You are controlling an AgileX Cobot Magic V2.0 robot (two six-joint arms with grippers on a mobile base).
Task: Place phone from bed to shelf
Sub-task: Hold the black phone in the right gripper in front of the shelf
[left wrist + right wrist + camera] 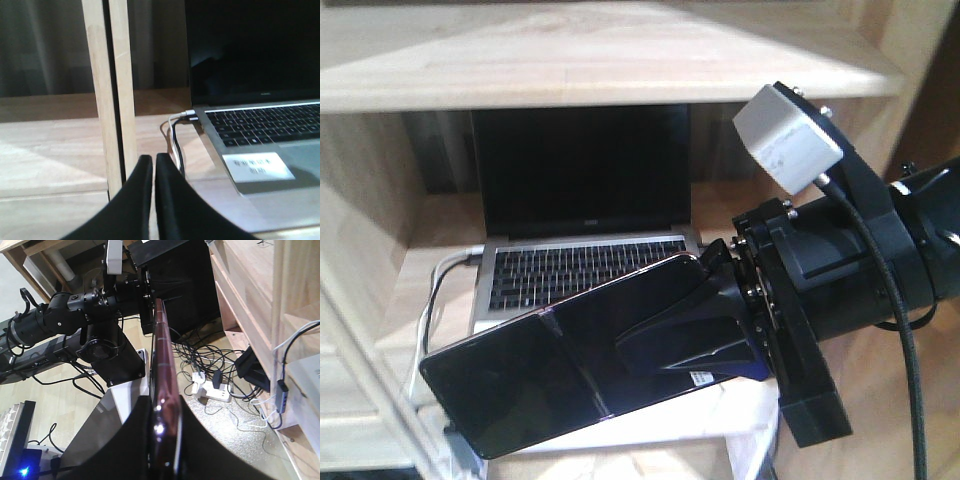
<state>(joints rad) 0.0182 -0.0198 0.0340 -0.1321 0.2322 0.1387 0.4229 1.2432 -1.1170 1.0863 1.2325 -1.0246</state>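
Risk: phone (540,370) is hanging tilted, left end low and right end high; it is likely risking a slip, or a knock against the laptop (585,270).
Cause: right gripper (665,335) is pinching only the phone's right end, so most of its length is overhanging.
Left gripper (153,190): fingers are pressing together, carrying nothing.
Phone's place: it is hovering at the near edge of the shelf (430,235); contact is impossible to tell.
Obstacle: laptop is taking up most of the board, leaving bare wood mainly at the left.
Also crowding: white cable (442,275) is looping left of the laptop, and a wooden post (107,90) is standing close by.
Below: power strip (212,390) is lying among tangled cords.
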